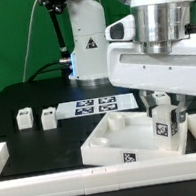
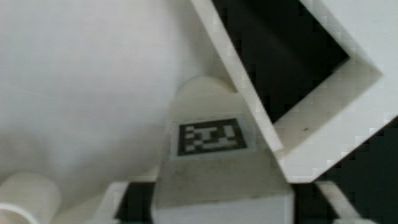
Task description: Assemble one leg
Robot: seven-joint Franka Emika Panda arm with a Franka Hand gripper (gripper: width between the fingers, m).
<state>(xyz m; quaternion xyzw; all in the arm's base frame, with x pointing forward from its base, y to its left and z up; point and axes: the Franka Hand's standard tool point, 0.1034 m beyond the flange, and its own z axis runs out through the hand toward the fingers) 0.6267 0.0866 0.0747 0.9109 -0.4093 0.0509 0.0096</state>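
My gripper (image 1: 162, 110) is opening around a leg (image 1: 162, 127), a small white post with a black-and-white tag facing the camera. The leg is upright over the right near part of the large white square tray-like piece (image 1: 110, 143). I cannot tell whether the leg's lower end touches it. In the wrist view the leg (image 2: 214, 137) sits between the fingers (image 2: 128, 205), above the tray's white floor (image 2: 89, 90) and beside its rim (image 2: 267, 95). Two more legs (image 1: 25, 118) (image 1: 49, 118) lie on the black table at the exterior view's left.
The marker board (image 1: 87, 106) lies on the table behind the tray. A low white frame (image 1: 57, 182) borders the table along the front and both sides. The arm's white base (image 1: 86, 42) stands at the back.
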